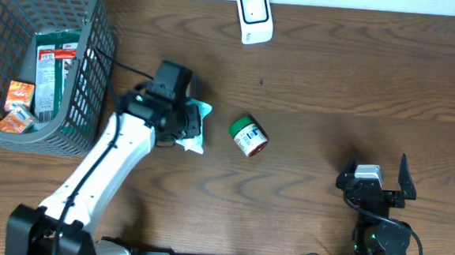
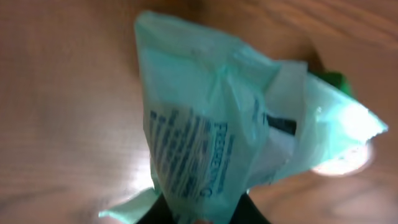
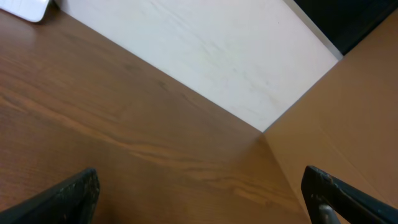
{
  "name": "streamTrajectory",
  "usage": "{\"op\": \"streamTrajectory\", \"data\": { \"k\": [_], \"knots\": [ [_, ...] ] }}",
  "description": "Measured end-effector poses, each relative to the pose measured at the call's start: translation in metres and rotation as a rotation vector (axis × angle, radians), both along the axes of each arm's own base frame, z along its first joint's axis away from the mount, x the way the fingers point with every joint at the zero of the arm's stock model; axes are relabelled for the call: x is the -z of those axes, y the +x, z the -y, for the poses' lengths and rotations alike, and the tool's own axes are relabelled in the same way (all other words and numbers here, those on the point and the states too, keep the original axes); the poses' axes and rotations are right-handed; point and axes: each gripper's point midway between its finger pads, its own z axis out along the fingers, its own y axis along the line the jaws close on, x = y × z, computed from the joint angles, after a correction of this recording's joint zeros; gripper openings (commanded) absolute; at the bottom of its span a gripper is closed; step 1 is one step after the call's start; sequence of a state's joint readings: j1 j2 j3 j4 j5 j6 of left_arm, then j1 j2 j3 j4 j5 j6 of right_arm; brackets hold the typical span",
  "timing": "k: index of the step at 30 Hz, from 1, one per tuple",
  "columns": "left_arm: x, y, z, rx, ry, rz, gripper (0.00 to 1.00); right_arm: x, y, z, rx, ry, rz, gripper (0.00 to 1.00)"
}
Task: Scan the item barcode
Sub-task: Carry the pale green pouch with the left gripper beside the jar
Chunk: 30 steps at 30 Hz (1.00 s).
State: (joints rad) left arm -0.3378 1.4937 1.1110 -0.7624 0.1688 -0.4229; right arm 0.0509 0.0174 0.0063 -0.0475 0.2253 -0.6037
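A checkout-style bench: scanner (image 1: 254,17), grocery basket (image 1: 94,64), wooden table (image 1: 356,88).

Grey mesh basket (image 1: 95,72), far left: green packet (image 1: 55,73), orange packets (image 1: 19,99) inside. Green-lidded jar (image 1: 248,137) on side on wooden table (image 1: 333,86).

Blurry, glare-washed bag (image 2: 205,143) close-up

**Pale-green packet (image 1: 194,138) gripped beside jar (image 1: 248,137) on wooden counter (image 1: 333,86)**

The left gripper (image 1: 186,123) is clamped on the crumpled packet just left of the green-lidded jar, which lies on its side. Far left of the jar stands a grey wire basket (image 1: 88,71) holding several packets (image 1: 57,73). A white scanner (image 1: 254,17) sits beyond the jar at the far edge. Right of the jar, nearer the front edge, the right gripper (image 1: 376,172) rests with jaws spread wide.
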Motion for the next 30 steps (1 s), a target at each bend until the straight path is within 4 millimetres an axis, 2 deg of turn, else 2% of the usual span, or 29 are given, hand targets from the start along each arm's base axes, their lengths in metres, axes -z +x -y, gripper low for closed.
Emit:
{"op": "streamTrajectory", "data": {
  "k": [4, 6, 9, 12, 15, 16, 18, 20, 21, 23, 26, 27, 28, 30],
  "knots": [
    [0.029, -0.005, -0.004, -0.021, 0.015, -0.003, 0.08, 0.000, 0.000, 0.000, 0.000, 0.000, 0.000, 0.99],
    [0.040, -0.007, -0.005, -0.028, 0.017, 0.001, 0.13, 0.000, 0.000, 0.000, 0.000, 0.000, 0.000, 0.99],
    [0.054, -0.014, -0.009, -0.030, 0.025, -0.011, 0.16, 0.000, 0.000, 0.000, 0.000, 0.000, 0.000, 0.99],
    [0.061, -0.019, -0.011, -0.032, 0.034, -0.025, 0.16, 0.000, 0.000, 0.000, 0.000, 0.000, 0.000, 0.99],
    [0.061, -0.016, -0.011, -0.035, 0.032, -0.012, 0.16, 0.000, 0.000, 0.000, 0.000, 0.000, 0.000, 0.99],
    [0.060, -0.014, -0.010, -0.035, 0.029, -0.004, 0.24, 0.000, 0.000, 0.000, 0.000, 0.000, 0.000, 0.99],
    [0.059, -0.012, -0.009, -0.040, 0.024, 0.007, 0.55, 0.000, 0.000, 0.000, 0.000, 0.000, 0.000, 0.99],
    [0.059, -0.010, -0.009, -0.036, 0.022, 0.017, 0.74, 0.000, 0.000, 0.000, 0.000, 0.000, 0.000, 0.99],
    [0.058, -0.008, -0.008, -0.043, 0.017, 0.023, 0.79, 0.000, 0.000, 0.000, 0.000, 0.000, 0.000, 0.99],
    [0.057, -0.005, -0.008, -0.036, 0.018, 0.035, 0.81, 0.000, 0.000, 0.000, 0.000, 0.000, 0.000, 0.99],
    [0.054, -0.006, -0.008, -0.015, 0.027, 0.034, 0.81, 0.000, 0.000, 0.000, 0.000, 0.000, 0.000, 0.99],
    [0.051, -0.005, -0.008, -0.010, 0.029, 0.034, 0.74, 0.000, 0.000, 0.000, 0.000, 0.000, 0.000, 0.99],
    [0.046, -0.001, -0.006, -0.005, 0.027, 0.044, 0.61, 0.000, 0.000, 0.000, 0.000, 0.000, 0.000, 0.99],
    [0.034, 0.008, -0.003, 0.002, 0.019, 0.076, 0.19, 0.000, 0.000, 0.000, 0.000, 0.000, 0.000, 0.99]
  ]
}}
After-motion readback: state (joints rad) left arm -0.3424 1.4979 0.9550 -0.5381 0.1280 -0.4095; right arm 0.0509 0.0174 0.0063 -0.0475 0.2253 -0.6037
